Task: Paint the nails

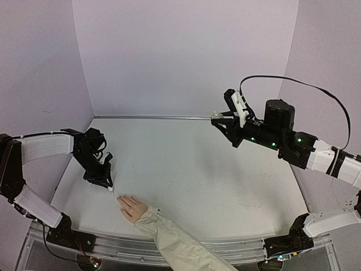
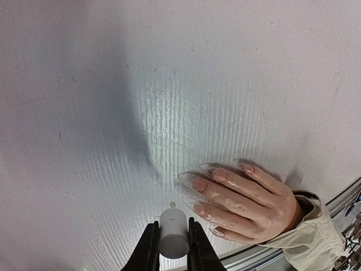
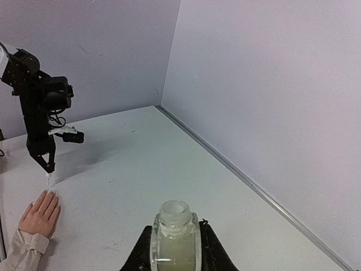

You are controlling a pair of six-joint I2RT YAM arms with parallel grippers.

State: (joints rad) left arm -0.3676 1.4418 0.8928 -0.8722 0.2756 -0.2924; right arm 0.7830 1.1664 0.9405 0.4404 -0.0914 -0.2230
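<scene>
The pale pink hand [image 1: 133,208] with a cream sleeve [image 1: 169,237] lies flat on the table near the front edge. Its long clear nails [image 2: 192,179] point left in the left wrist view. My left gripper [image 1: 107,183] is shut on a white brush cap [image 2: 172,232], held just above the table. The cap's small brush tip [image 2: 172,204] sits close to the left of the fingertips, apart from them. My right gripper [image 1: 217,118] is raised over the far right of the table. It is shut on an open clear bottle [image 3: 176,234] of pale liquid.
Lilac walls enclose the white table [image 1: 197,169] on three sides. A metal rail [image 1: 225,244] runs along the near edge, under the sleeve. From the right wrist view, the left arm [image 3: 39,107] stands over the hand [image 3: 40,213].
</scene>
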